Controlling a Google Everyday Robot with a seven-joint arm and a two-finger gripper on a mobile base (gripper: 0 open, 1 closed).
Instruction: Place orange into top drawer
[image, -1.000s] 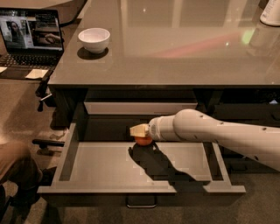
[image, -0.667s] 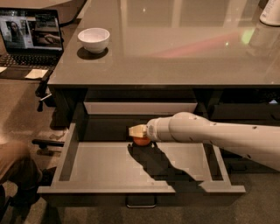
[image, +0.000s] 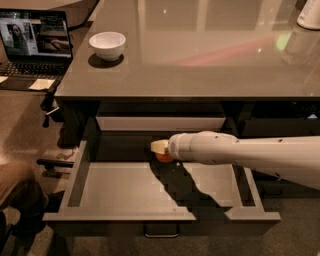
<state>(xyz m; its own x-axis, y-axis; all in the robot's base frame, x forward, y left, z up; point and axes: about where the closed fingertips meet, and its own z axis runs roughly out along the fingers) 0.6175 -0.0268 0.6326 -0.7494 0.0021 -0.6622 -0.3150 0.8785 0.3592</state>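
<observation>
The gripper (image: 159, 147) reaches in from 3 o'clock, at the 12 o'clock edge of the open top drawer (image: 120, 191). The orange (image: 163, 158) sits right beneath it; whether it's clamped, I cannot tell.

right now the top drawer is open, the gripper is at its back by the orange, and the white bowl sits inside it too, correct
No: in the camera view the white bowl stands on the table top. The top drawer is open, with the gripper at its back by the orange.
</observation>
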